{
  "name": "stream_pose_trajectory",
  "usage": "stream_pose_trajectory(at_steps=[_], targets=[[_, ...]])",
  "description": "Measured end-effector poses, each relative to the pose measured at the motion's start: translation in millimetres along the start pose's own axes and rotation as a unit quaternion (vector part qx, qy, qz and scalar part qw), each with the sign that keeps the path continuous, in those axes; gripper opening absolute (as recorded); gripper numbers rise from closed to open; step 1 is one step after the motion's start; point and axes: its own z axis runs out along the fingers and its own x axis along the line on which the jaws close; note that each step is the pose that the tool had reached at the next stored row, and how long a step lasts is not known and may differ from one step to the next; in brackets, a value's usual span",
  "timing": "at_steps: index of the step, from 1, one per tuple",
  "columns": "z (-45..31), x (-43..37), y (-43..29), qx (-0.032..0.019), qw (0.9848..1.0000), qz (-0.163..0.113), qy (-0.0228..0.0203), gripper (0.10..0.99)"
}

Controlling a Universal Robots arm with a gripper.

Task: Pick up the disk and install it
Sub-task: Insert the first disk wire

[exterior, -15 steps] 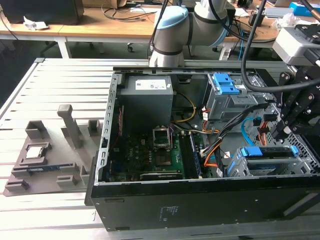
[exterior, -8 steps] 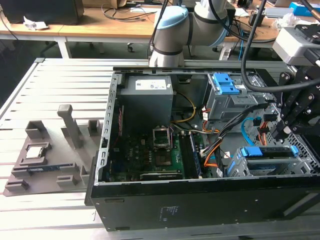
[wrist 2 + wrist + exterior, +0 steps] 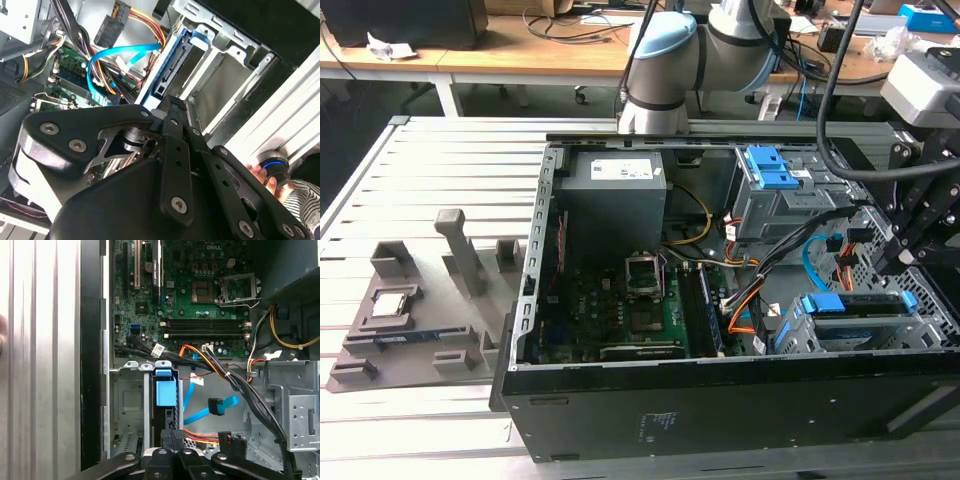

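Note:
The disk stands on edge in the drive bay at the case's front corner, on the exterior view's right, with blue rails at both ends. In the first wrist view its blue rail tab sits in the metal bay slot. In the second wrist view the blue rail runs along the bay wall. My gripper hangs just over the disk's right end. Its fingers are shut together, and the tips hang above the disk's upper edge. The black linkages hide part of the case in the second wrist view.
The open case holds the motherboard, a grey power supply, a second cage with blue handles, and black, orange and blue cables. A grey fixture with a processor chip lies left of it. A hand rests by a blue-lit knob.

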Motion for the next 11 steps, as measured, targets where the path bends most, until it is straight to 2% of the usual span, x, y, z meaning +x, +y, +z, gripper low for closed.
stream_pose_trajectory(at_steps=[3,6,11], targets=[[0.1,-11.9,-3.7,0.0,1.0,0.0,0.0002,0.106],[0.2,-20.0,-5.4,0.0,1.0,0.0,0.0006,0.106],[0.7,-26.9,-6.0,0.0,1.0,0.0,0.0008,0.106]])
